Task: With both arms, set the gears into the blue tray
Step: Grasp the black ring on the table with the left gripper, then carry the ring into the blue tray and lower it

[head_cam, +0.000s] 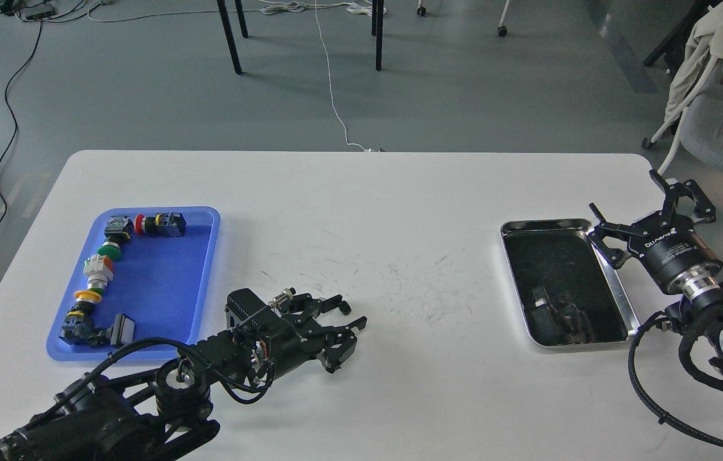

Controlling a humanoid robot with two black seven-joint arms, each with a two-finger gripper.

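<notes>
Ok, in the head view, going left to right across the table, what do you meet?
Blue tray with a curved row of push-button switches → left gripper, open, lying low over the table → scuffed bare patch of white table → steel tray → right gripper, open, at the steel tray's far right corner.

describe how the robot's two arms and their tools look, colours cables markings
Both arms are black. The left tool is an open black frame with two fingers and thin black wires looping behind it. The right tool matches it, with white lettering on its round body, a silver ring at the wrist and a thick black cable curling below.
</notes>
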